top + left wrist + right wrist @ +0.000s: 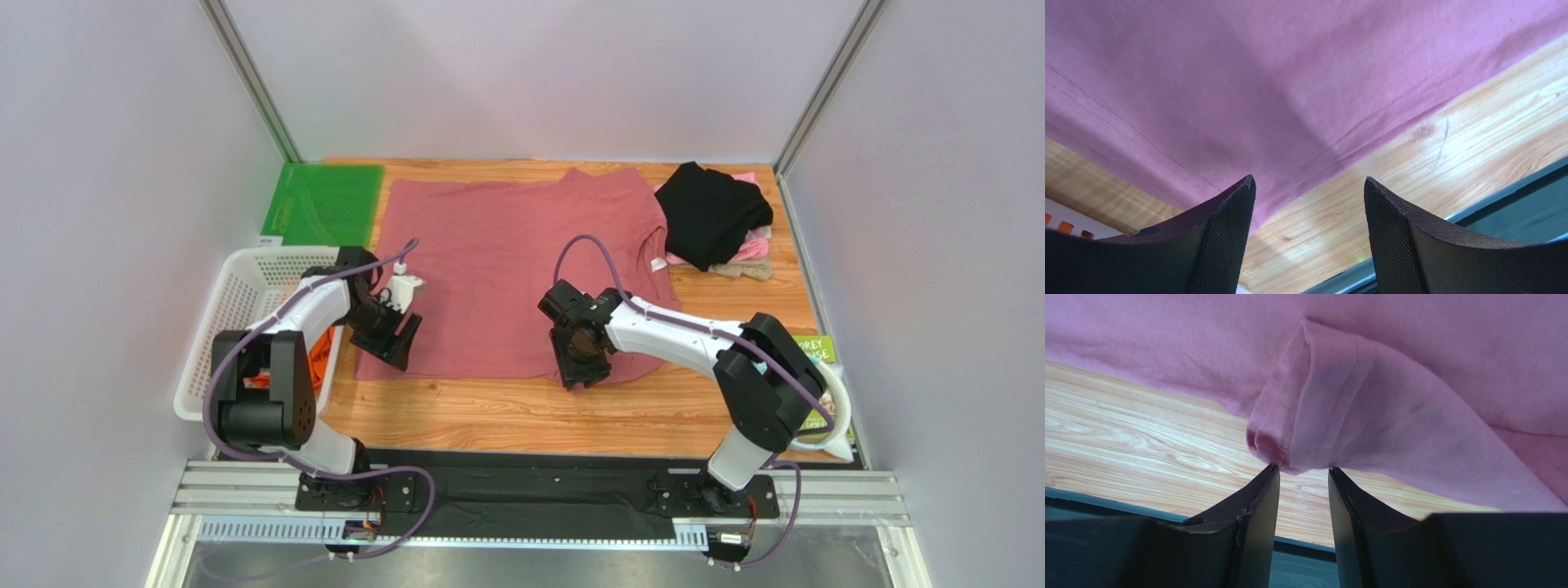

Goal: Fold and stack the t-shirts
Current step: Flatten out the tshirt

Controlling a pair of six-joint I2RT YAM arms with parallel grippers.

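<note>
The large dusty-rose t-shirt [515,270] lies spread flat on the wooden table, its white neck label [659,261] to the right. My left gripper [390,333] hovers at the shirt's near left corner. In the left wrist view [1309,184] its jaws are wide open and empty, and the shirt's edge [1290,110] lies just beyond them. My right gripper [579,355] is at the shirt's near edge. In the right wrist view [1303,468] its jaws stand a narrow gap apart, and their tips touch a bunched, stitched fold of the rose cloth [1309,416]. A black shirt [711,214] lies on a pale pink one [751,251] at the back right. An orange one [321,355] is in the basket.
A white mesh basket [233,319] stands at the left edge beside my left arm. A green sheet [321,202] lies at the back left. A printed card or bag [819,368] is at the right edge. Bare wood [491,417] runs along the table's front.
</note>
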